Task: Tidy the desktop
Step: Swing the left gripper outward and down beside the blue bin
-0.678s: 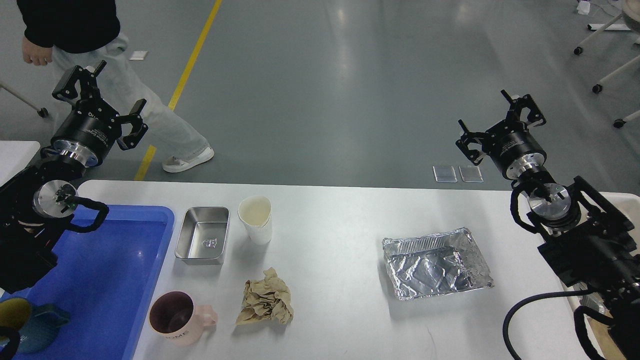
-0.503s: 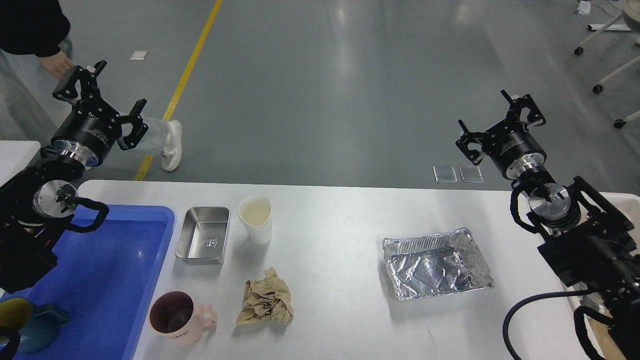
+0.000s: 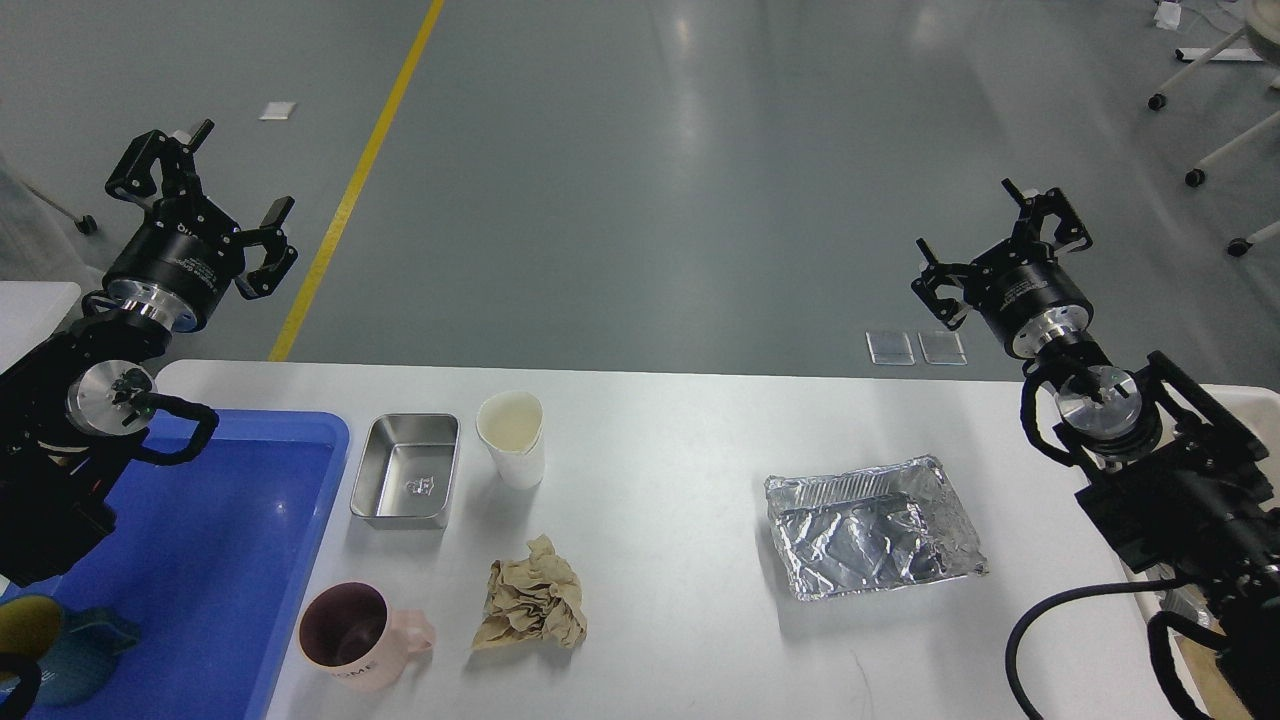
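The white desktop [image 3: 680, 440] carries a steel rectangular pan [image 3: 406, 483], a white paper cup [image 3: 512, 437], a crumpled brown paper ball [image 3: 532, 607], a pink mug [image 3: 352, 634] and a crumpled foil tray [image 3: 872, 526]. My left gripper [image 3: 205, 185] hangs open above the floor beyond the table's far left corner, holding nothing. Off the far right edge my right gripper [image 3: 985, 235] is raised and open too, empty.
A blue plastic tray [image 3: 230, 560] lies at the left end with a dark teal mug [image 3: 60, 645] in its near corner. Part of a beige bin [image 3: 1195, 650] shows at the lower right. Chair legs on castors [image 3: 1195, 150] stand on the floor at the far right.
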`<state>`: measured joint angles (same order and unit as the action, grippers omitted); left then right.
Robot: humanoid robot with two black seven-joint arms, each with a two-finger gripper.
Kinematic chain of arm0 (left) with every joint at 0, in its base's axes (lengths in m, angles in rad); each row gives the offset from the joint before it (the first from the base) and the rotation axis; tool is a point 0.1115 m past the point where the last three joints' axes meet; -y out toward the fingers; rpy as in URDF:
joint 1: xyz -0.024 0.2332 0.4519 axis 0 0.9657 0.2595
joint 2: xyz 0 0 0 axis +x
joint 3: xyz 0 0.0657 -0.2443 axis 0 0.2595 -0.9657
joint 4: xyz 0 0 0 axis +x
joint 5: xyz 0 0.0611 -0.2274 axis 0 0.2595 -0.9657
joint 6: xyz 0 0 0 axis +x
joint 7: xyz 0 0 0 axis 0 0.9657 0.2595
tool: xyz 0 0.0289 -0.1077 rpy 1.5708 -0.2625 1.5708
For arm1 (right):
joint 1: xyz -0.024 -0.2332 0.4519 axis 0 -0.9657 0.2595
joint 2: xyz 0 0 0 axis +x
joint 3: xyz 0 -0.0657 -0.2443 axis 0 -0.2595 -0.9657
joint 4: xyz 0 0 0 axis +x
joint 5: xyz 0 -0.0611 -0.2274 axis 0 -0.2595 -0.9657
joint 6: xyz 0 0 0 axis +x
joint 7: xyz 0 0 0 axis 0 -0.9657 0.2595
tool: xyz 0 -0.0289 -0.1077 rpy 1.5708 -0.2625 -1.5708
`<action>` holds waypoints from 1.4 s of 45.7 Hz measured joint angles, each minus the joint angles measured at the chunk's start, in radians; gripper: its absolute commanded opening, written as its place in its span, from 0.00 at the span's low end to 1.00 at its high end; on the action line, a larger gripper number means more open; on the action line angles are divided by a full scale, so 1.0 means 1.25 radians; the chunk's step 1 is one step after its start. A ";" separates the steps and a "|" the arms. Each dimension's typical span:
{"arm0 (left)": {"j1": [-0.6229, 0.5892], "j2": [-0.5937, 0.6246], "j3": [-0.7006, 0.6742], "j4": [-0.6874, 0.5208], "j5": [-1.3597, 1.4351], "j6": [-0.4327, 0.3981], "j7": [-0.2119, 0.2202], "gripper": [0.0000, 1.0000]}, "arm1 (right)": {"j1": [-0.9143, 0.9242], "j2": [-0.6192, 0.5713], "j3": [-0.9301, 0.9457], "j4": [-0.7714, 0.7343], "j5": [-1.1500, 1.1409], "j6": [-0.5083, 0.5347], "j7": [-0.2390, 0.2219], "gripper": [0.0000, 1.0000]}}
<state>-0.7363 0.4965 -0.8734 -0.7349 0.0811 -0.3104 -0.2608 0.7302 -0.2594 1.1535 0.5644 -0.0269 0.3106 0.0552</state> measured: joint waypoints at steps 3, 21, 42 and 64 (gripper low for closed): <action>0.000 0.000 0.001 0.000 0.002 -0.001 -0.002 0.97 | 0.000 0.000 0.000 -0.001 0.000 0.000 0.000 1.00; 0.002 0.006 0.002 0.001 0.014 0.007 -0.103 0.97 | 0.001 0.000 -0.011 -0.007 -0.008 -0.002 0.000 1.00; -0.001 0.011 -0.001 0.009 0.020 0.001 -0.126 0.97 | -0.005 0.006 -0.016 -0.008 -0.013 -0.002 -0.001 1.00; -0.011 0.050 0.126 -0.007 0.123 0.113 -0.269 0.97 | -0.005 0.006 -0.016 -0.009 -0.013 -0.002 -0.001 1.00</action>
<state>-0.7498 0.5588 -0.7165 -0.7442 0.2351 -0.1695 -0.5975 0.7239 -0.2525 1.1336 0.5535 -0.0430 0.3077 0.0537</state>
